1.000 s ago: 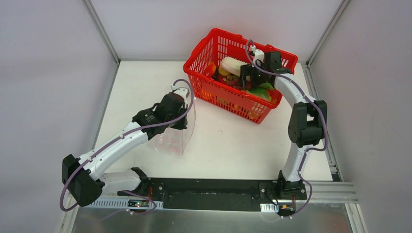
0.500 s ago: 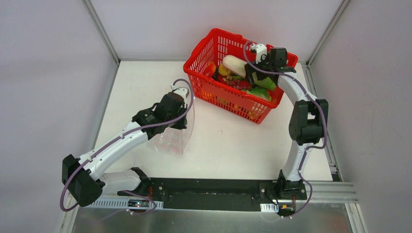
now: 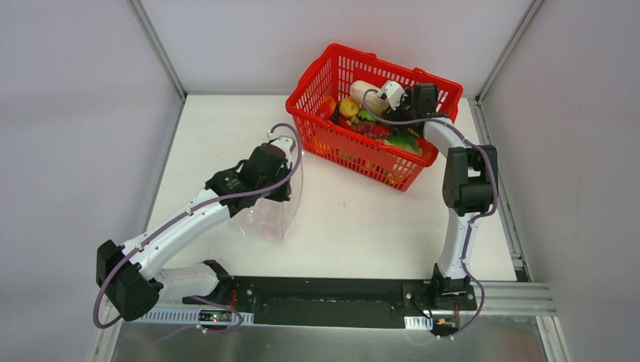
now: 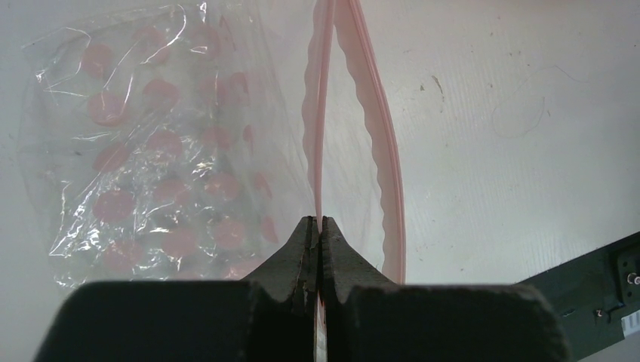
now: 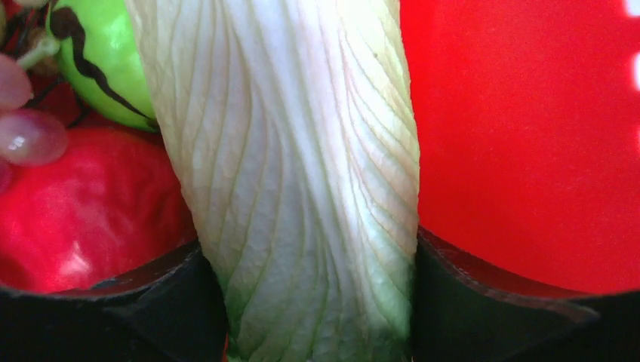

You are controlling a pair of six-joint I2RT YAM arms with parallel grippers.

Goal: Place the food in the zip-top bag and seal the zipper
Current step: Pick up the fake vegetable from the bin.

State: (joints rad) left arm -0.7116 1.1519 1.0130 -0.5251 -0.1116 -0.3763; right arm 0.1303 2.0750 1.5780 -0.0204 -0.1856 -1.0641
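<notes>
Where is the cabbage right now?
Top view: cabbage in the red basket, far right on the table, gripped by the right gripper, next to the red fruit.

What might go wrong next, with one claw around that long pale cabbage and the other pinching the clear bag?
The right gripper holds the long pale ribbed toy cabbage near one end, so it may tilt or slip when lifted from the red plastic basket. The left gripper pinches one lip of the pink zipper strip on the clear spotted plastic bag; the mouth gapes only narrowly, so the cabbage may snag or push the bag over.
</notes>
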